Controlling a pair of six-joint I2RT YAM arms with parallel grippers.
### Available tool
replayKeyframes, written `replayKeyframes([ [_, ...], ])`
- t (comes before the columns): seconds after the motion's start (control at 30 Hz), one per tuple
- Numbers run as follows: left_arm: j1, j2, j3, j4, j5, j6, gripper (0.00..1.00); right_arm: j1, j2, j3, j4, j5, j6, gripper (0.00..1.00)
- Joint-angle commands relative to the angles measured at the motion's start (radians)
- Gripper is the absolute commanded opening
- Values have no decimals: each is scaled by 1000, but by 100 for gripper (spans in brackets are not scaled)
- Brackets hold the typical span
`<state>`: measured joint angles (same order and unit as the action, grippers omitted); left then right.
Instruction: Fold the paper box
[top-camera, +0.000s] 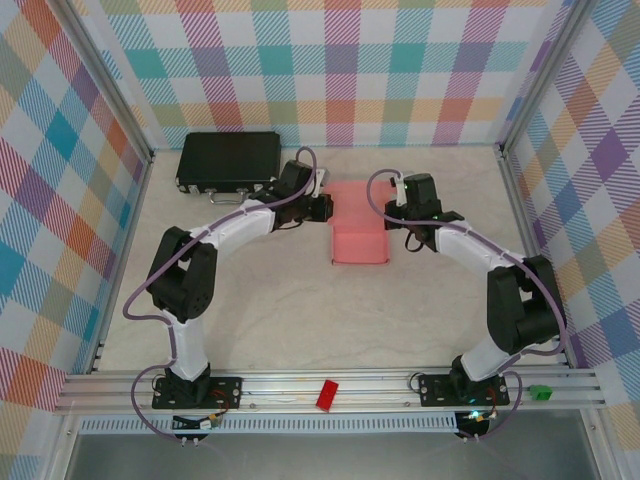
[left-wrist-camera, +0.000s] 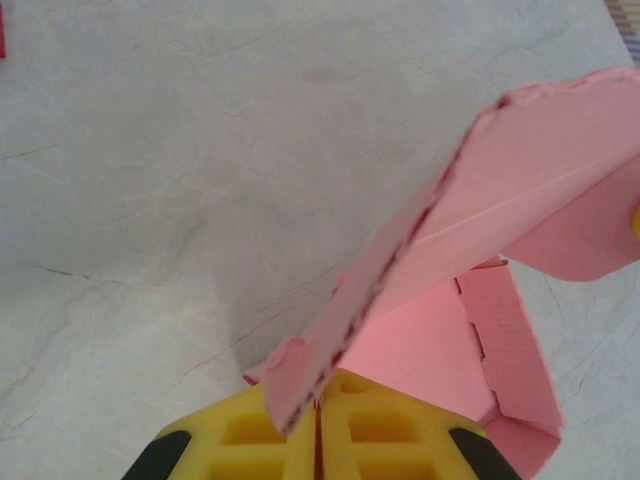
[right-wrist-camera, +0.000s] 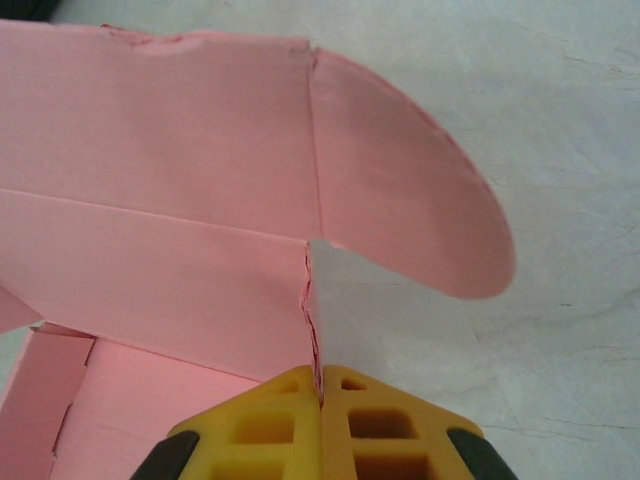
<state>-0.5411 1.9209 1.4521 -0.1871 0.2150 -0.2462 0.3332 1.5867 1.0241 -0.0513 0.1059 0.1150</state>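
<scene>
The paper box (top-camera: 358, 232) is a light-pink card sheet, partly folded, lying mid-table between both arms. My left gripper (top-camera: 325, 208) is at its left side. In the left wrist view its yellow fingers (left-wrist-camera: 258, 432) are shut (left-wrist-camera: 318, 395) on the edge of a raised pink panel (left-wrist-camera: 520, 190) that slants up to the right. My right gripper (top-camera: 395, 215) is at the box's right side. There its jaws are shut (right-wrist-camera: 321, 378) on the thin torn edge of an upright pink wall (right-wrist-camera: 180, 200), beside a rounded flap (right-wrist-camera: 410, 200).
A black hard case (top-camera: 228, 160) sits at the back left, close behind the left arm's wrist. A small red block (top-camera: 327, 394) lies on the front rail and a green piece (top-camera: 541, 392) at its right end. Plaid walls enclose the marbled table (top-camera: 300, 320).
</scene>
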Motion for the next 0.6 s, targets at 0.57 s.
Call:
replayKeyframes([
  [0.57, -58, -95, -211, 350, -166, -64, 9, 95, -73, -215, 375, 236, 175, 6],
])
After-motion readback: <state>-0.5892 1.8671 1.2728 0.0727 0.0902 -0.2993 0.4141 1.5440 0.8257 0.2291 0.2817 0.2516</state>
